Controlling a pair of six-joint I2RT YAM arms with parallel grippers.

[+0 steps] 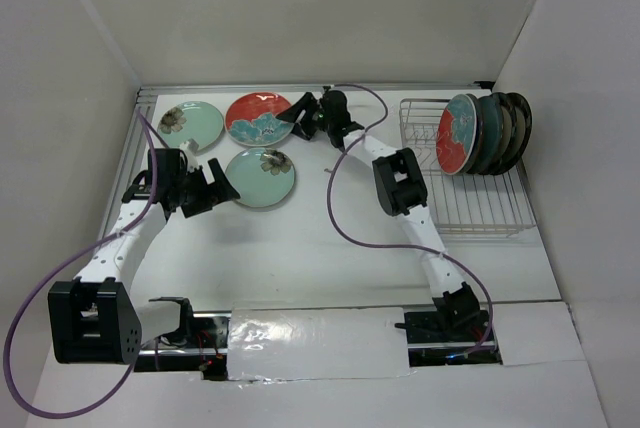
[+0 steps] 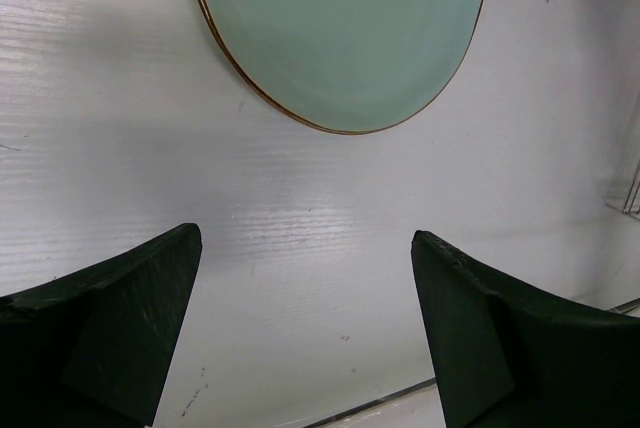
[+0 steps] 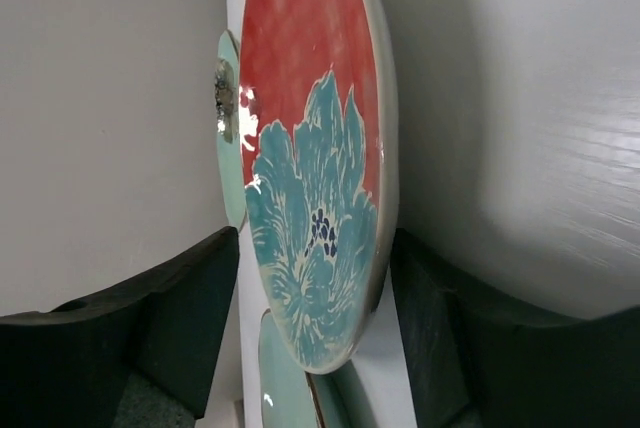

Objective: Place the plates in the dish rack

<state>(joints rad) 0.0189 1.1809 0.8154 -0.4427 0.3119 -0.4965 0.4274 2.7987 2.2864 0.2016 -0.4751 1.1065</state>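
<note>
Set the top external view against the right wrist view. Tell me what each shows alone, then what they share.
Top external only: the dish rack with several plates standing in it, and the open left gripper near a mint plate.
Right wrist only: a close look at the right gripper, open, with a finger on each side of the red plate, and the flower's dark centre.
Both: the red plate and the mint plates beside it.
</note>
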